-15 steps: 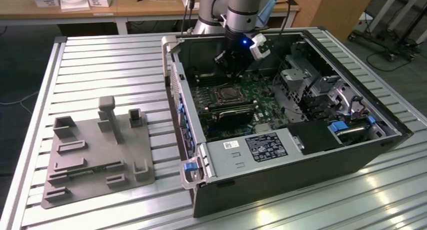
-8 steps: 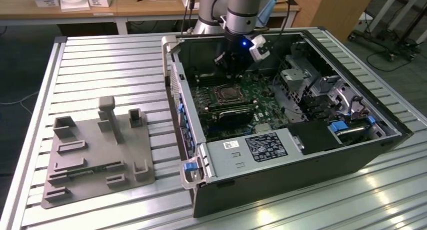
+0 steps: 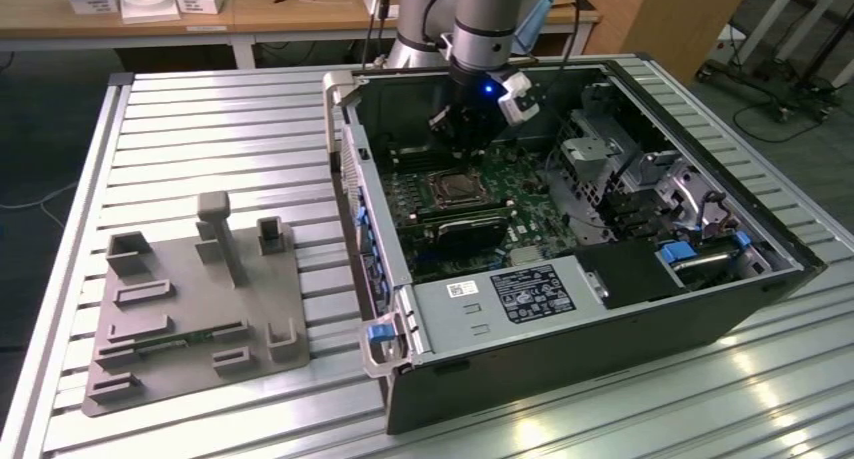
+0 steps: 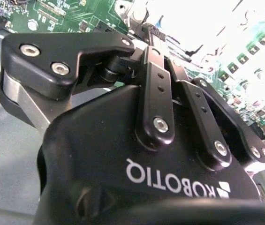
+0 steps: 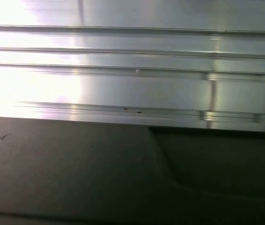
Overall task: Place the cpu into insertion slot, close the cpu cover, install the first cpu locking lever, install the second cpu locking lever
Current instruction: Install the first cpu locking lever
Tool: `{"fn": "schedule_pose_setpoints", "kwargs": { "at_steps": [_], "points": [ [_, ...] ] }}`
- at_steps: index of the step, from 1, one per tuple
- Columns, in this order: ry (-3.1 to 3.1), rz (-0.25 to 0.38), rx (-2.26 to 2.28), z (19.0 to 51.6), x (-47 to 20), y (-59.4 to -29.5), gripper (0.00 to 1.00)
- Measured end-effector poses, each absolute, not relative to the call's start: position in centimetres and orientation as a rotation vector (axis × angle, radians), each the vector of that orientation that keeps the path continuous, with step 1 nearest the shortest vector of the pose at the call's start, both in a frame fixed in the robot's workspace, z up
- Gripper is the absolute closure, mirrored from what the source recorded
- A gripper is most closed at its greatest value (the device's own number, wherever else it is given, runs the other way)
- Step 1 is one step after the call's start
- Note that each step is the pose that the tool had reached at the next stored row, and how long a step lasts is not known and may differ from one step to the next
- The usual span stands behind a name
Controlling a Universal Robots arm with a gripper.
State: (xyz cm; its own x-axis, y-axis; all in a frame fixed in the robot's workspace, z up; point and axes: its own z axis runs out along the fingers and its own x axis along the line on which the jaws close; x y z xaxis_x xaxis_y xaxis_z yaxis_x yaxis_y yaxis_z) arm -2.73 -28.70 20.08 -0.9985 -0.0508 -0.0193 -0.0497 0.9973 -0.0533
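An open computer case [image 3: 561, 309] was seen on a slatted metal table [image 3: 200, 129] in the exterior view. A grey fixture plate [image 3: 187, 319] was set well apart from the case at eight o'clock. The arm [image 3: 481, 19] was extended down into the case from twelve o'clock. The gripper [image 3: 461, 144] was held over the green motherboard [image 3: 514, 174], just at twelve o'clock of the socket [image 3: 475, 203]. The gripper was together, but whether it was clamped on anything could not be told. In the second wrist view its black body and linkage were shown against the board. In the socket a pale square, taken as the cpu [image 3: 453, 190], was seen lying flat, ringed by the grey frame of the cpu cover [image 3: 431, 191]. Whether that cover was fully down could not be told. In the first wrist view, table slats and a dark case wall were shown.
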Motion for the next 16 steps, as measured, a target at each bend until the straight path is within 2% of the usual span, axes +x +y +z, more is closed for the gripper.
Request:
{"fn": "schedule_pose_setpoints", "kwargs": {
  "at_steps": [16],
  "points": [
    [3.119,-0.090,-0.079,20.36,-2.73,-28.93,0.90]
  ]
}}
